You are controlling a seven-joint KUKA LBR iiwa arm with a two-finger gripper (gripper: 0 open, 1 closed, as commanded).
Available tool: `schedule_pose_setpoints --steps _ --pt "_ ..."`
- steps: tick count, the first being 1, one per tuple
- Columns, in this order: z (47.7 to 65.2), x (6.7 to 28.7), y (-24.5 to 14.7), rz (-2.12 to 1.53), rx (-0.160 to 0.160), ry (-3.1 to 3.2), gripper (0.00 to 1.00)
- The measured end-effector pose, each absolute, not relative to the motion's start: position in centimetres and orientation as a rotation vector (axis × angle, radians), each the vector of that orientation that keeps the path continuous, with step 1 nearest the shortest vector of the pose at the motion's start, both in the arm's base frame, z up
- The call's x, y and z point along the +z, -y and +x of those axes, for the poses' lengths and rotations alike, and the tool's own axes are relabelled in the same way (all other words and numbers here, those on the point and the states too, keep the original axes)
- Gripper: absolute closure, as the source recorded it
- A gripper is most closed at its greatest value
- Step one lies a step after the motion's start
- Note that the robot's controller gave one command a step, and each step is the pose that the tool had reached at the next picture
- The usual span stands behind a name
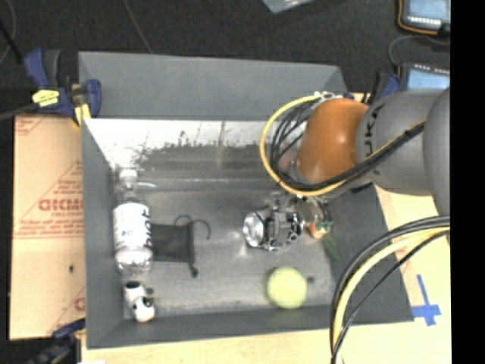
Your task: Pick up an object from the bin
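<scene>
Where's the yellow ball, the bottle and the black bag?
yellow ball (286, 288), camera view, on the middle of the ball.
bottle (130, 233), camera view, on its white label.
black bag (168, 243), camera view, on the middle of the cloth.

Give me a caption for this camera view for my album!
Robot gripper inside the grey bin, near a yellow-green ball; bottle, black pouch and small white toy at left.

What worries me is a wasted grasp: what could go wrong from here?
The gripper is down over the floor of the bin, in its right half, with the yellow-green ball close beside it; a nudge could send the ball rolling off. At the view's left, the black pouch lies against the clear bottle, so lifting one might drag the other.
</scene>
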State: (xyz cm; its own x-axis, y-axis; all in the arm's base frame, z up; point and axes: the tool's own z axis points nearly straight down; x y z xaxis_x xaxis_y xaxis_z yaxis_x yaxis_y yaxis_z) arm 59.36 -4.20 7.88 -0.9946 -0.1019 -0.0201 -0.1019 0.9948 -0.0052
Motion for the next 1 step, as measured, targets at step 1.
schedule_pose_setpoints --steps 1 --pt "59.45 8.67 4.26 -0.159 -0.009 -3.113 1.0"
